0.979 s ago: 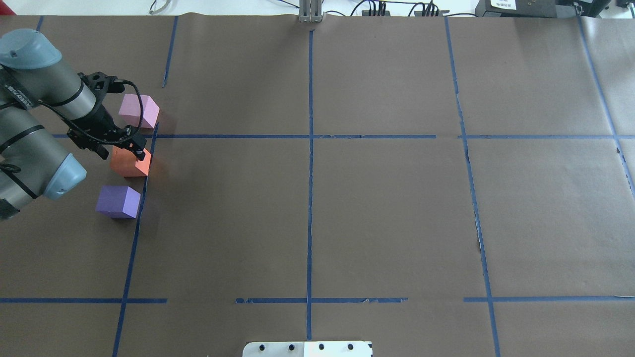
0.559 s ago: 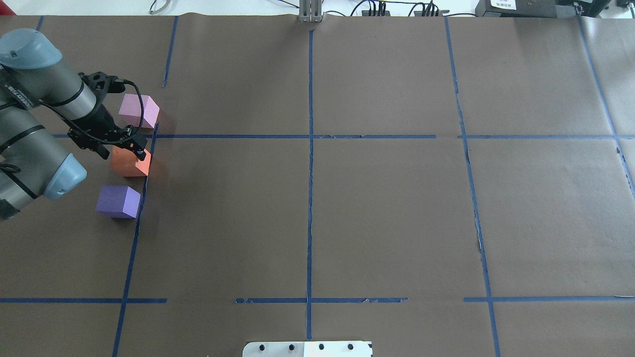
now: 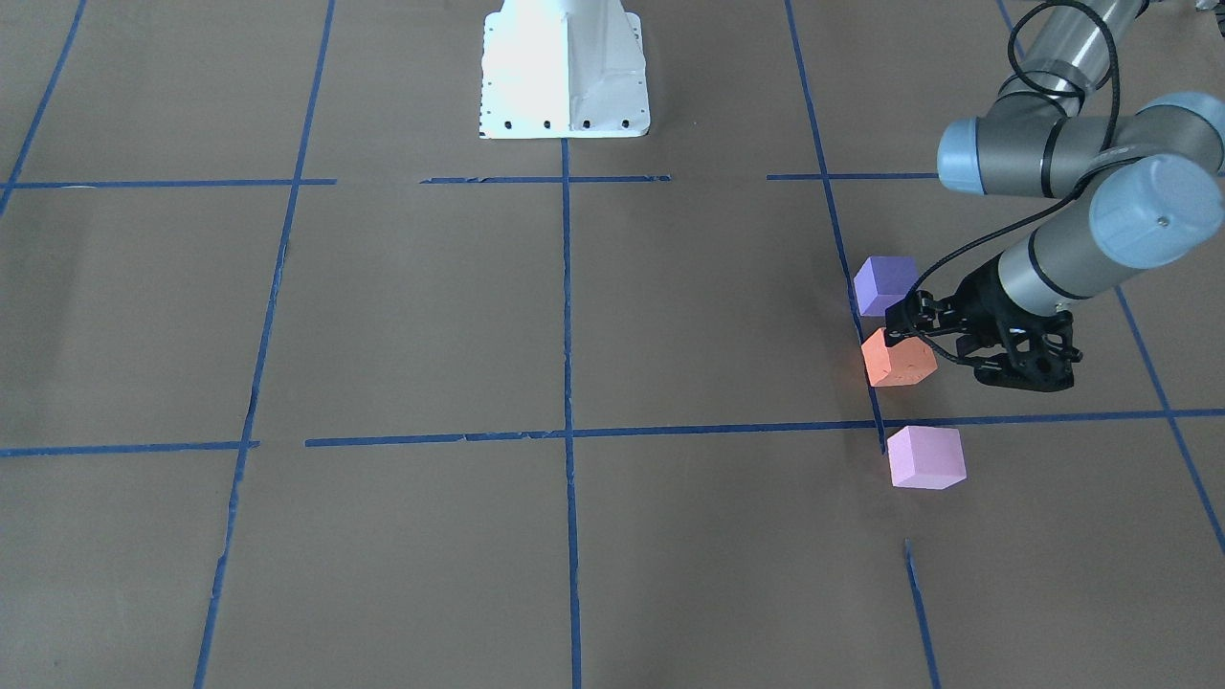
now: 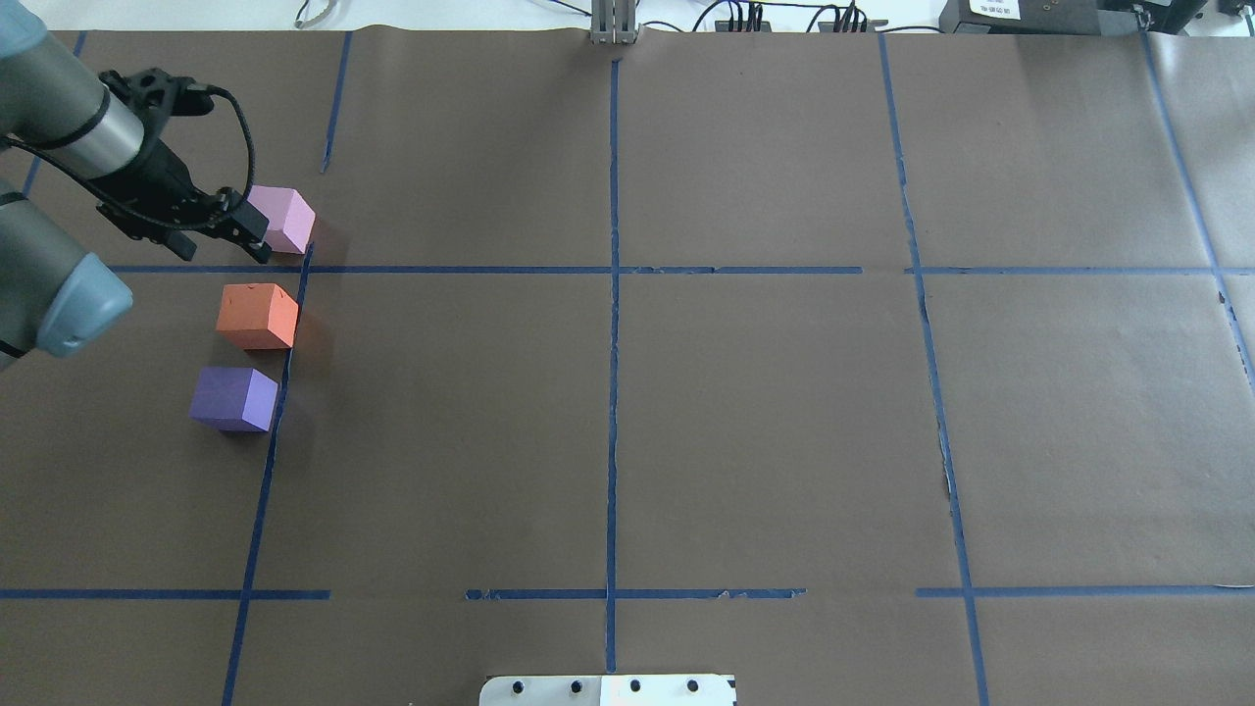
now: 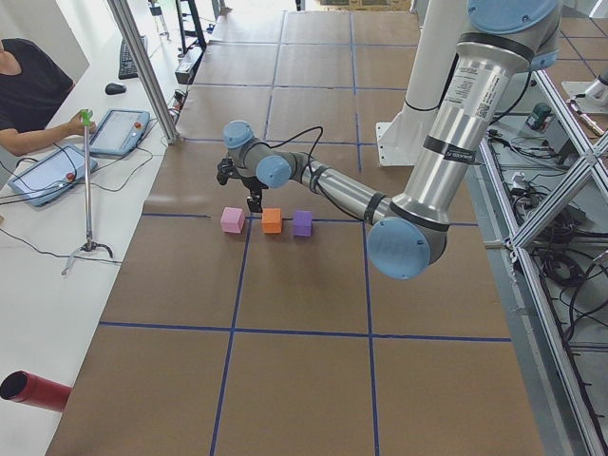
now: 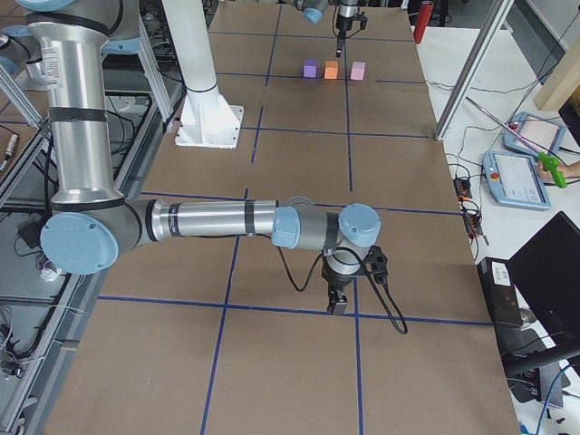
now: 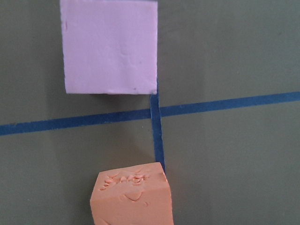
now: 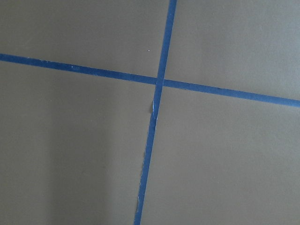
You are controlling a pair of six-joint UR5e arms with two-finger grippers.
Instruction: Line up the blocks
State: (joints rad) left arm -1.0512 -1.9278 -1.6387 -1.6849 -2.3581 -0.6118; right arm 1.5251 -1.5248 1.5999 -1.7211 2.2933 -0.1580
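Three blocks sit in a row left of the bench's centre, well clear of the near and far edges. The blue-violet block (image 4: 233,398) is nearest the robot, the orange block (image 4: 257,316) is in the middle and the pink block (image 4: 279,218) is farthest out. All hug the same blue tape line (image 4: 276,412). None touch. The orange-to-pink gap looks wider than the orange-to-violet one. The line reads as made.

The left gripper (image 4: 257,235) hangs above the row, over the orange-pink gap. Its fingers are spread and it holds nothing.

Risks:
- A low sideways exit would likely clip the pink or orange cube and skew the row. Foam this light probably slides at a touch.
- The cable looped off the wrist could drag across the pink block on a turn.
- Rising straight up first looks safest.

Room: the brown bench (image 4: 745,412) lies open toward the centre and the right end. The left edge is well behind the row. The right gripper (image 6: 338,304) hovers low near the right end, well apart. Whether its jaws are spread or pressed together cannot be told.
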